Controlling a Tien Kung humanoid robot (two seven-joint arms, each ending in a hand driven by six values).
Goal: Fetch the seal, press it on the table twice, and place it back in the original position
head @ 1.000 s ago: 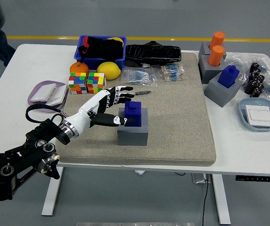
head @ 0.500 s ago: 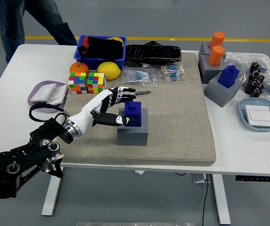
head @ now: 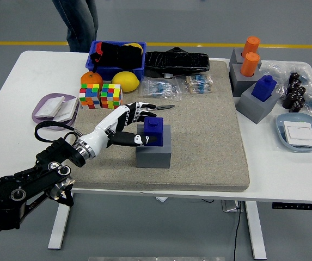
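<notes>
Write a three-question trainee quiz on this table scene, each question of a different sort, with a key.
1. True or false: the left hand is at the blue seal standing on the grey block on the mat.
2. What sits just beyond the two colour cubes?
A. an orange and a lemon
B. two orange cylinders
C. a light blue dish
3. Fill in: a second blue seal stands on another grey block at the table's ____ side, as the camera sees it.

Key
1. True: the thumb lies against its near side, the other fingers spread past its far side.
2. A: orange, lemon.
3. right
</notes>
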